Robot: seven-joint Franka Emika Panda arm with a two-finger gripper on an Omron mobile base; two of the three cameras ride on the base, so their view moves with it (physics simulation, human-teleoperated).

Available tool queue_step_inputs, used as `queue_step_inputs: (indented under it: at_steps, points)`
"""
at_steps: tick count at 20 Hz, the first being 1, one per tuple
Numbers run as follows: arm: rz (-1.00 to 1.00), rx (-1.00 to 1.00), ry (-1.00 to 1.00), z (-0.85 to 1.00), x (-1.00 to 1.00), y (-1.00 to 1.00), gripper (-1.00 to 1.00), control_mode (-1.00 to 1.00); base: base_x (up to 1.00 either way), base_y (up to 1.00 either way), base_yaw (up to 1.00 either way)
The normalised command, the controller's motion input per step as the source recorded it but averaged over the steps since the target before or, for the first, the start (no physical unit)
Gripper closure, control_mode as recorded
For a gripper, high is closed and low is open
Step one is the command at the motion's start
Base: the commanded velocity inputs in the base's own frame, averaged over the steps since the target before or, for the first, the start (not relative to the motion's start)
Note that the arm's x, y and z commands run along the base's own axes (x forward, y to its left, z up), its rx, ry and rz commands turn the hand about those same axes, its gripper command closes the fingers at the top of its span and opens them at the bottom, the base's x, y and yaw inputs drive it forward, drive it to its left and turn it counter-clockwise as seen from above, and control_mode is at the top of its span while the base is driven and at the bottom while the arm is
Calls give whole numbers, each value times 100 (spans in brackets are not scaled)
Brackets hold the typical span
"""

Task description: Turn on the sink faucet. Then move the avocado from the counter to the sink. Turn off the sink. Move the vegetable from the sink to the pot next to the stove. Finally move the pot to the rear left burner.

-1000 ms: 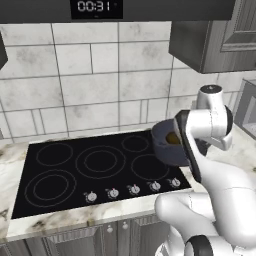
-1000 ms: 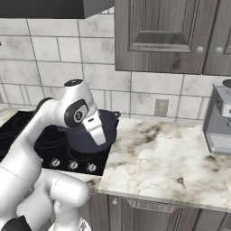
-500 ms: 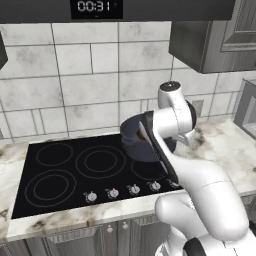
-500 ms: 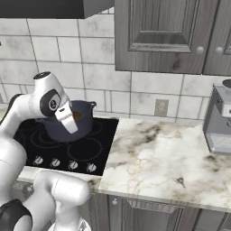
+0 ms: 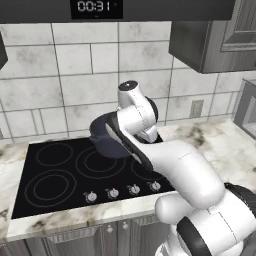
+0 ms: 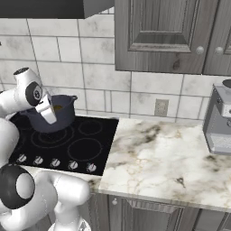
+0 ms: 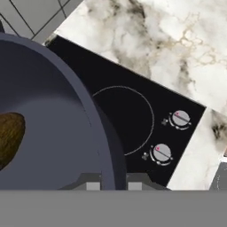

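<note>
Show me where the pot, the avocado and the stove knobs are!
pot [image 6: 63, 118]: right base view, on its dark outer wall.
avocado [image 7: 9, 135]: hand view, on the brown ball's top, inside the pot.
stove knobs [image 5: 113, 193]: left base view, on one knob in the front row.

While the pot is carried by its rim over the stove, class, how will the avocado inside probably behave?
The avocado looks round and loose on the pot's floor, so it may roll if tilted. The gripper pinches one rim, so the pot could sag away from it.
</note>
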Motion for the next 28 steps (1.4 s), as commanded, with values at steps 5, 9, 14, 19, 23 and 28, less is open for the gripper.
queue_step_inputs:
  at_steps: [5,9,14,19,23,28]
  points:
    - [0,0,0,0,56,95,100,-100,0,0,0]
    - [0,0,2,-9,52,74,100,-100,0,0,0]
    - [2,0,3,-14,4,7,100,-100,0,0,0]
    - [4,0,2,-29,23,38,100,-100,0,0,0]
    - [4,0,0,-32,24,43,100,-100,0,0,0]
    - [1,0,2,-13,32,49,100,-100,0,0,0]
